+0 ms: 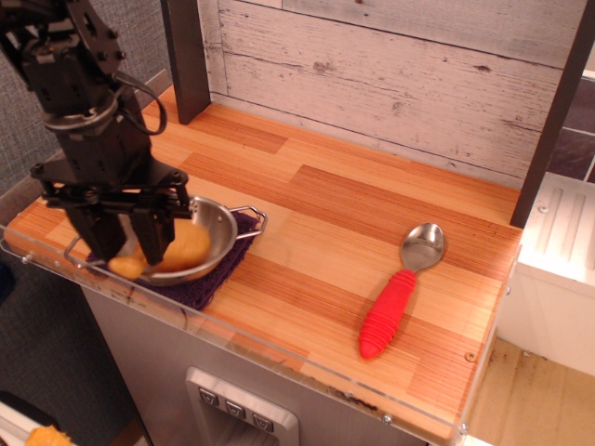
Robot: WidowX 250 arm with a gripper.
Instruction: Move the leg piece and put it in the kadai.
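The yellow-orange leg piece (184, 247) lies on its side in the shiny steel kadai (223, 226) at the counter's front left. Its bulbous end points right and its knobbed bone end sticks out over the left rim. My black gripper (125, 258) hangs over the kadai's left half. Its fingers (153, 237) are spread apart on either side of the narrow bone end, and the jaws look open. The arm hides the kadai's left part.
A purple cloth (216, 281) lies under the kadai. A metal spoon with a red handle (389, 314) lies at the front right. A dark post (186, 56) stands at the back left, and a clear plastic lip (279, 348) runs along the front edge.
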